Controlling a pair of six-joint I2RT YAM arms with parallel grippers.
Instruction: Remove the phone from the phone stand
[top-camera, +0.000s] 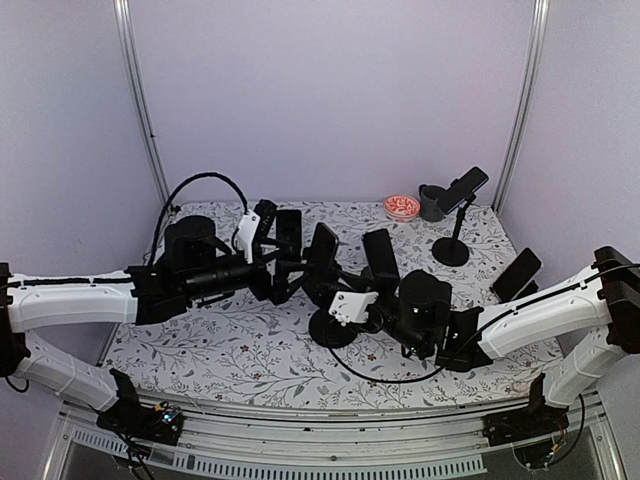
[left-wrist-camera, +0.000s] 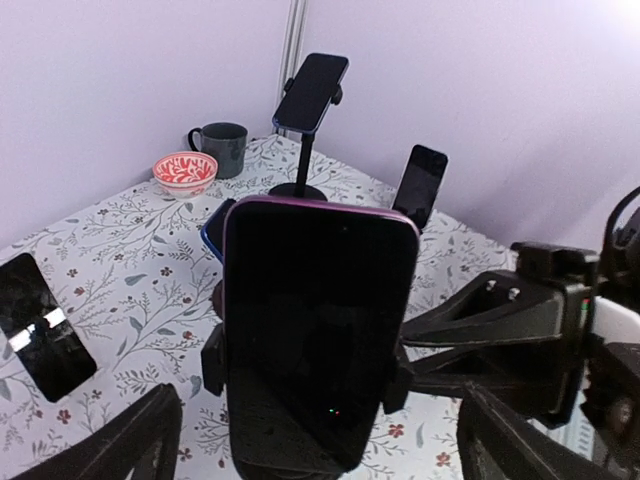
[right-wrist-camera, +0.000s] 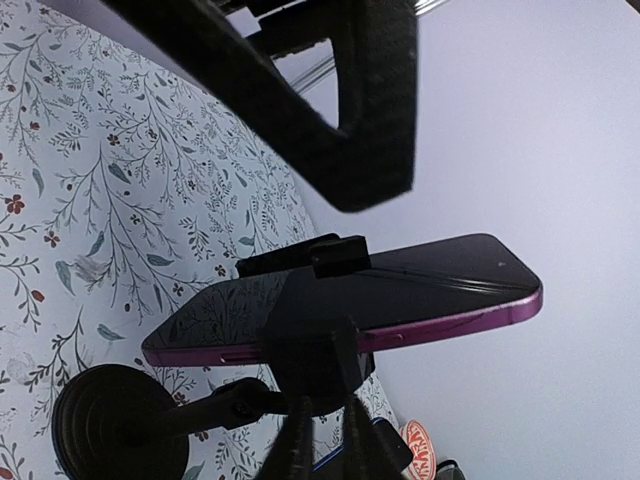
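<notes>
Standing at the near edge and reading from the left side across, I see the left arm (top-camera: 80, 298) stretched in from the left edge, low over the flowered bench (top-camera: 250, 350). The left gripper (top-camera: 290, 255) is spread wide. In its wrist view the two fingers (left-wrist-camera: 120, 440) sit at the bottom corners with the phone (left-wrist-camera: 320, 300) between them, and neither touches it. A flat handset (left-wrist-camera: 40, 335) lies on the cloth toward the far edge.

The phone is in the middle of the bench, upright, with a dark screen and a purple rim. It is seated in the cradle of the phone stand (top-camera: 331, 328), whose round base rests on the cloth. The right gripper (right-wrist-camera: 320, 415) points in from the right. At the bottom of its wrist view its fingers draw together on the stand's cradle under the phone, so it looks clamped on the stand rather than on the phone. The right arm (top-camera: 540, 315) runs back toward the near right corner.

Toward the far right corner a red patterned bowl (top-camera: 402, 207) and a dark mug (top-camera: 431, 203) stand just beside each other. Near them a spare stand (top-camera: 453, 250) carries a tilted handset (top-camera: 465, 187). A leaning handset (top-camera: 517, 274) is propped at the right edge.
</notes>
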